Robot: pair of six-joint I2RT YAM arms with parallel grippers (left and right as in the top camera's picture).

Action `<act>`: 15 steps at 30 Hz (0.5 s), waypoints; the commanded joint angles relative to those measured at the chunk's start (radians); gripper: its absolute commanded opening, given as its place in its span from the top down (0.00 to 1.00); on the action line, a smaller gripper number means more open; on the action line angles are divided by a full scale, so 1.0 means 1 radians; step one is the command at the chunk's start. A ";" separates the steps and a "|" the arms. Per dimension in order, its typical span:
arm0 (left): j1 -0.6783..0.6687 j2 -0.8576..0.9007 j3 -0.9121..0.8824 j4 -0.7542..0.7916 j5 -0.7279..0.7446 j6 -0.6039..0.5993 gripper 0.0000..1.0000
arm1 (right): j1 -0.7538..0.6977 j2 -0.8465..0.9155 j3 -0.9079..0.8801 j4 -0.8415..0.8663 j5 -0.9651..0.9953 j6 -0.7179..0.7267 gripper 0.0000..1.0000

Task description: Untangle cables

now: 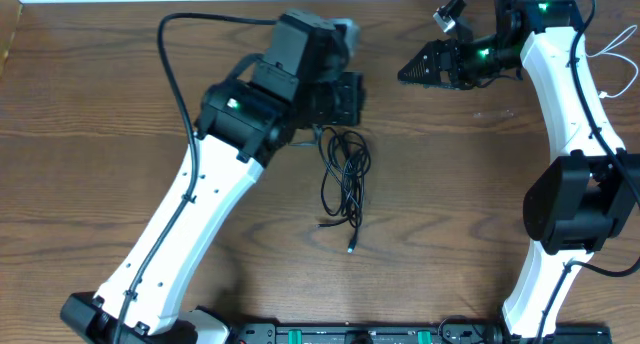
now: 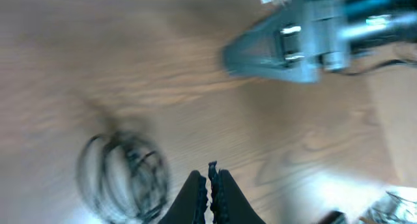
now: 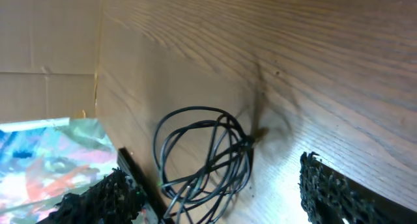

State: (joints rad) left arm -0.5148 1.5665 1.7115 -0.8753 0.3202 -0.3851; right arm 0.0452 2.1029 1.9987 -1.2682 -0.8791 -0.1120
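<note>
While your left gripper is clenched on nothing, its fingers pressed together, your right gripper stands released, its fingers spread wide and empty. You have the left one high above the table, near the top end of the black cable. It grips none of it, and it does not touch the cord. Your right one hangs off to the right, pointing left, well apart from the cable. The black cable lies mid-bench in a loose, long coil, with one plug end trailing out toward the arms' bases. A thin white cord shows at the far right edge, beyond your right arm and well apart from the black one.
</note>
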 commanded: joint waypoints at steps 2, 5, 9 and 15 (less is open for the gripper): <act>0.067 0.009 -0.010 -0.103 -0.108 0.008 0.92 | -0.019 -0.006 -0.006 0.004 0.148 0.078 0.16; 0.089 0.029 -0.053 -0.138 -0.089 0.007 0.84 | -0.026 -0.006 -0.006 0.002 0.190 0.089 0.14; 0.086 0.074 -0.094 -0.134 0.006 0.035 0.68 | -0.019 -0.006 -0.006 -0.002 0.225 0.089 0.11; 0.088 0.186 -0.113 -0.138 -0.012 0.054 0.56 | -0.002 -0.006 -0.006 -0.008 0.261 0.089 0.09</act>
State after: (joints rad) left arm -0.4290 1.6932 1.6123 -1.0084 0.3122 -0.3595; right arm 0.0288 2.1029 1.9987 -1.2705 -0.6552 -0.0330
